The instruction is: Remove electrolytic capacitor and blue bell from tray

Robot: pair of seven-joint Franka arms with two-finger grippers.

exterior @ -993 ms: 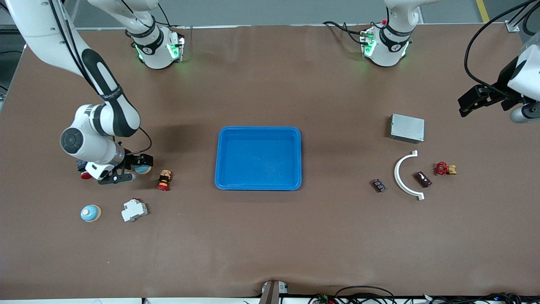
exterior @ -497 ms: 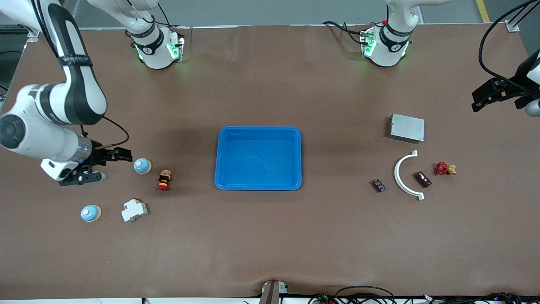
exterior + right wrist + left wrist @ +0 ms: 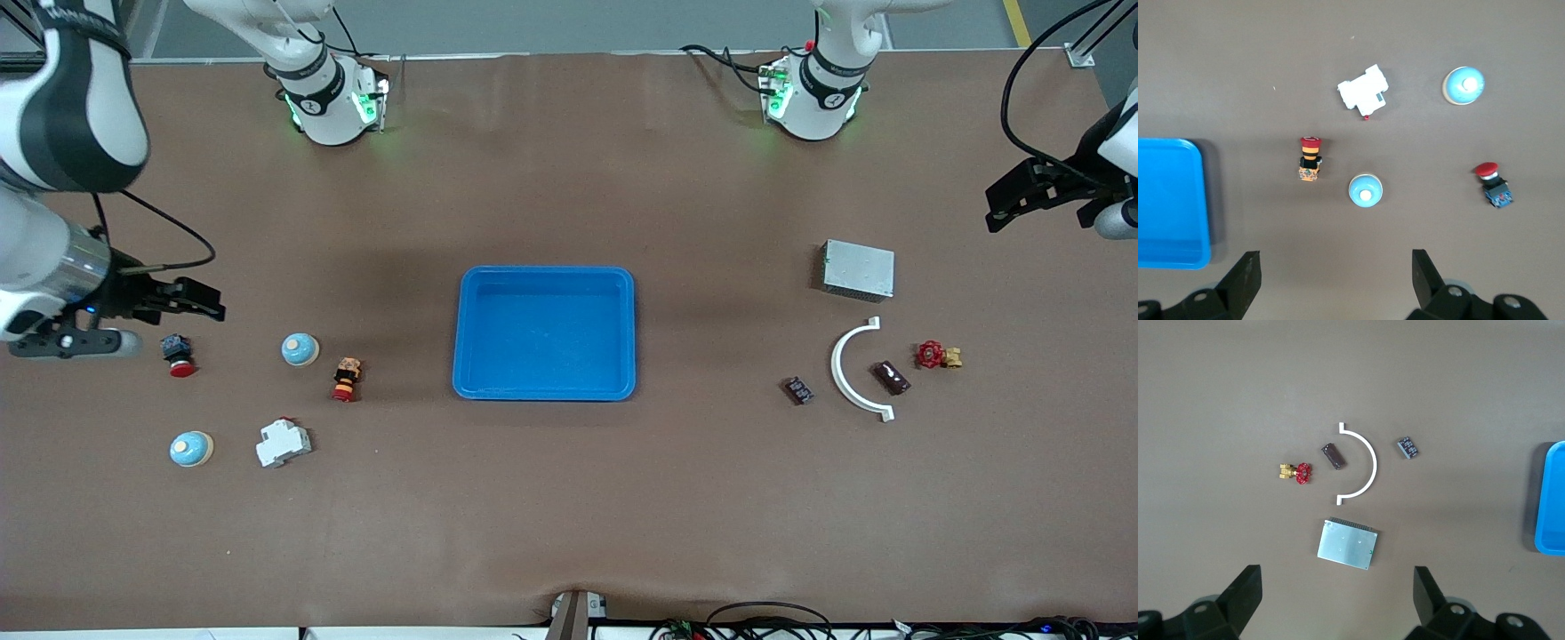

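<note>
The tray sits mid-table. Toward the right arm's end, one bell lies at twelve o'clock from the breaker (the other bell at nine). Toward the left arm's end, the capacitor nestles inside the curved bracket, metal box at twelve.

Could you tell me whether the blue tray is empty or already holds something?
Empty: the blue tray shows only bare blue floor.
</note>
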